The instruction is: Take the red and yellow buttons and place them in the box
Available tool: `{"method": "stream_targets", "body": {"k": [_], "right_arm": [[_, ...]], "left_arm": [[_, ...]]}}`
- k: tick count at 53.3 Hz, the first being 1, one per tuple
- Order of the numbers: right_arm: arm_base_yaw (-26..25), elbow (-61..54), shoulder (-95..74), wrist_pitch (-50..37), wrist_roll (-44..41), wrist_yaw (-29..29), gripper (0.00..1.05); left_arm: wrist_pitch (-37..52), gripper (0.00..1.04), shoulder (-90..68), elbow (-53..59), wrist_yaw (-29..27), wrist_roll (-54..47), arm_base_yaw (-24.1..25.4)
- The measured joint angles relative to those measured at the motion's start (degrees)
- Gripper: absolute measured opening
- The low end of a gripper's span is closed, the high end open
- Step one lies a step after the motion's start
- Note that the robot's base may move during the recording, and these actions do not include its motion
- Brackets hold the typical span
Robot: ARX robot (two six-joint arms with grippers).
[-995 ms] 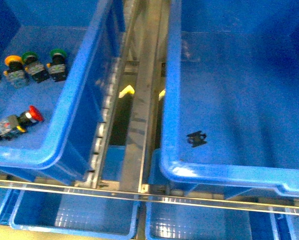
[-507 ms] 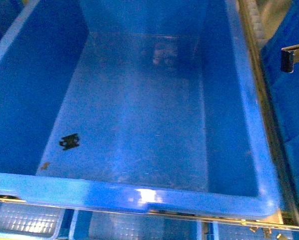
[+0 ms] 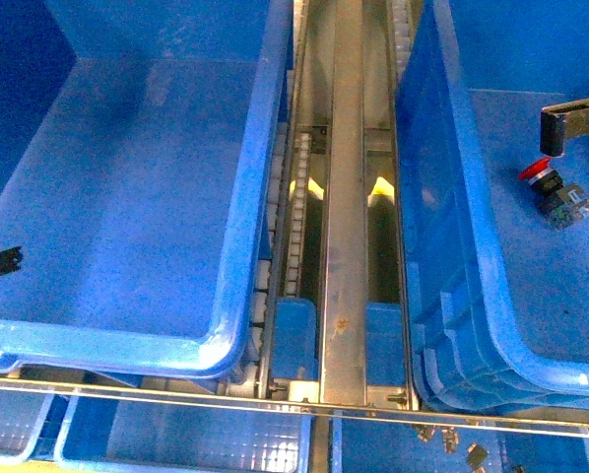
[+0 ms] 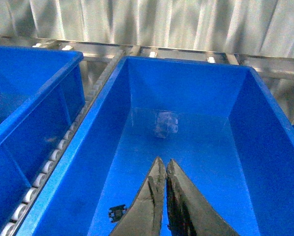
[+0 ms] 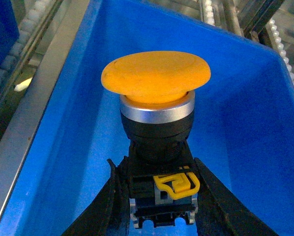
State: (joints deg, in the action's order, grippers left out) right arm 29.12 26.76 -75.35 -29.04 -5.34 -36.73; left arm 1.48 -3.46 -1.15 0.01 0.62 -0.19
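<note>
My right gripper (image 5: 159, 194) is shut on the contact block of a yellow button (image 5: 156, 78). It holds the button upright above the floor of a deep blue box (image 5: 245, 137). In the front view this box (image 3: 472, 266) is at the right, and a red button (image 3: 555, 193) lies on its floor. A black arm part (image 3: 570, 120) hangs just above that button. My left gripper (image 4: 165, 164) is shut and empty over a second deep blue bin (image 4: 186, 73).
The left bin (image 3: 235, 246) holds only a small black clip (image 3: 1, 261), which also shows in the left wrist view (image 4: 117, 212). A metal roller conveyor rail (image 3: 346, 197) runs between the bins. Paler gridded trays (image 3: 176, 439) sit below the front rail.
The front view has swung sideways. It showed a bin with several buttons, then one bare bin, and now shows the gap between two bins with the red button at right.
</note>
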Motion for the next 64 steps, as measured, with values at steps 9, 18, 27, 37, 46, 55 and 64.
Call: {"method": "stream_targets", "body": {"k": [9, 18, 27, 37, 46, 55, 64], "right_arm": [[0.24, -0.2, 0.0, 0.11, 0.35, -0.48, 0.27], [-0.39, -0.35, -0.02, 0.33, 1.36, -1.27, 0.26], [-5.64, -0.39, -4.0, -0.63, 3.17, 0.37, 0.26], [-10.1, 0.48, -13.0, -4.04, 3.48, 2.21, 0.26], [-12.02, 7.52, -24.04, -5.29, 4.24, 3.08, 0.26], [-12.68, 15.52, -32.28, -1.88, 7.19, 2.67, 0.26], [-12.76, 23.08, -38.66, 5.05, 12.44, 1.55, 0.26]], "left_arm": [[-1.51, 0.03, 2.49, 0.0, -0.04, -0.02, 0.09], [-1.51, 0.22, 2.62, 0.0, 0.0, -0.02, 0.09], [-1.51, 0.61, 2.62, 0.0, 0.0, -0.02, 0.09], [-1.51, 0.91, 2.62, 0.0, 0.0, -0.02, 0.09], [-1.51, 0.97, 2.62, 0.0, 0.0, -0.13, 0.09], [-1.49, 0.97, 2.62, 0.0, 0.0, -0.13, 0.09], [-1.51, 0.97, 2.62, 0.0, 0.0, -0.13, 0.09]]}}
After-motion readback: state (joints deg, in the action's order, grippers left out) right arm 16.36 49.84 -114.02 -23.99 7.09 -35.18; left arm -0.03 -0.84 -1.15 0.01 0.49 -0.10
